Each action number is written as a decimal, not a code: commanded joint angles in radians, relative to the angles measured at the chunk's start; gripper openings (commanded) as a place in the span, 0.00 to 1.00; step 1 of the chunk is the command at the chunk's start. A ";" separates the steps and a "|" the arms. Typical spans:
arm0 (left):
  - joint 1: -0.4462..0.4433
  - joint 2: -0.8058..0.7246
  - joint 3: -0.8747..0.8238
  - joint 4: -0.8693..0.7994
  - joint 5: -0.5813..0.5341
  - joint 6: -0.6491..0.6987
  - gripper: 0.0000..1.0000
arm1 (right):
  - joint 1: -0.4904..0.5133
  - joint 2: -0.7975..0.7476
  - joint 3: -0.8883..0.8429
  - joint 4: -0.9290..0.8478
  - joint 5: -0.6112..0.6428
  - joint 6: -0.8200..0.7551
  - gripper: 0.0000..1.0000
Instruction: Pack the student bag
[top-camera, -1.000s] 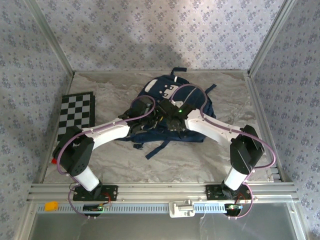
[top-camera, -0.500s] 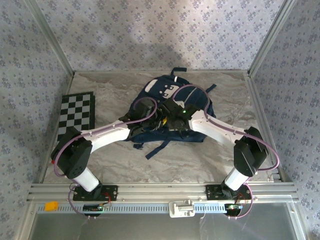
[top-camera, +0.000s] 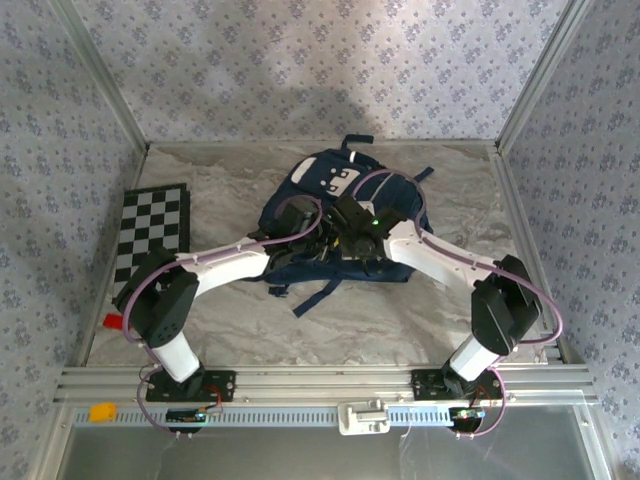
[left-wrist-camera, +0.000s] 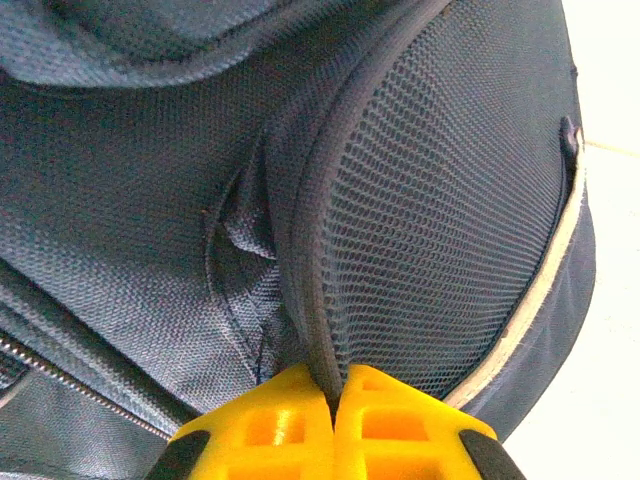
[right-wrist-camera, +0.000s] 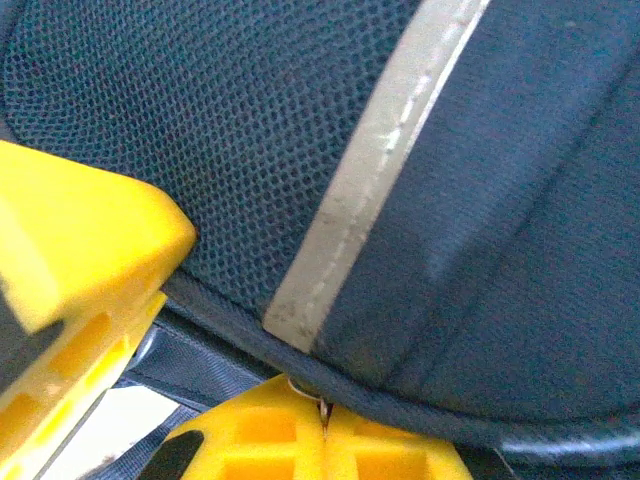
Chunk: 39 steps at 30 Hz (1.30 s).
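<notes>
Student bag (top-camera: 335, 180) is pinched twice: left gripper (left-wrist-camera: 335, 385) clamped on mesh-pocket binding (left-wrist-camera: 308, 250), right gripper (right-wrist-camera: 322, 410) clamped on bound edge (right-wrist-camera: 420, 398).

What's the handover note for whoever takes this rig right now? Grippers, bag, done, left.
Left gripper: shut, pinching the dark bound edge of a mesh panel on the large navy blue fabric backpack.
Right gripper: shut on another dark bound edge of the backpack, below a grey-white stripe.
Backpack: lies mid-table, top handle toward the far wall, both arms over its near half.
Done: both grips are on.
Left: opening and packing. I cannot tell whether any compartment is open or what is inside. A black-and-white checkered board lies at the table's left.
</notes>
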 joint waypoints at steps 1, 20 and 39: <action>0.045 -0.037 -0.023 -0.075 -0.106 0.057 0.00 | -0.027 -0.093 -0.019 -0.086 0.061 -0.040 0.00; 0.420 0.001 0.190 -0.190 0.267 0.604 0.00 | 0.039 0.002 0.104 0.130 -0.412 -0.193 0.00; 0.324 -0.236 -0.064 -0.158 0.196 0.295 0.44 | 0.094 0.141 0.232 0.164 -0.256 -0.097 0.00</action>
